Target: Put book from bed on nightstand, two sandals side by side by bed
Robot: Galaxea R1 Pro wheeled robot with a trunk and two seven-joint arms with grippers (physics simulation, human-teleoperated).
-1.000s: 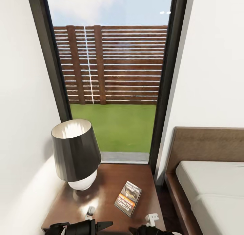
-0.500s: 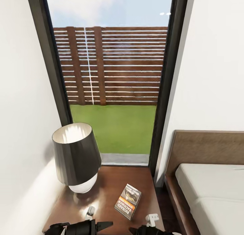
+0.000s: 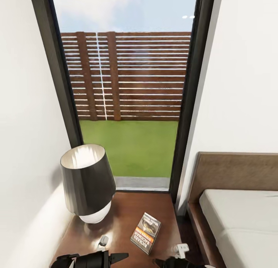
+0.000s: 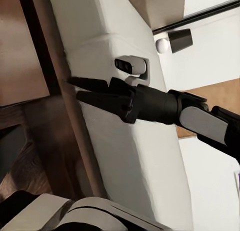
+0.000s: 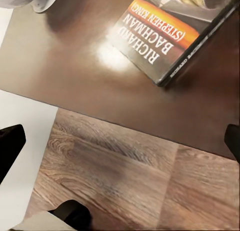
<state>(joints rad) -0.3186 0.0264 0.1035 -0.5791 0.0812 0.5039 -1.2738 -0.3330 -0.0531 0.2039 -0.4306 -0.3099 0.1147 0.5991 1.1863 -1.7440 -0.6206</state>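
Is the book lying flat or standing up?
Lying flat. The book rests cover-up on the nightstand, near the lamp, its title facing upward.

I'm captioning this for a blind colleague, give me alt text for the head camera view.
A paperback book lies flat on a glossy reddish-brown nightstand, beside a lamp with a dark shade. Behind stands a tall dark-framed window showing grass and a slatted fence; the bed sits at right.

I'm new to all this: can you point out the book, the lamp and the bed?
book [image 3: 146, 233], head view, middle of its cover.
lamp [image 3: 87, 181], head view, dark shade.
bed [image 3: 247, 217], head view, pale mattress.
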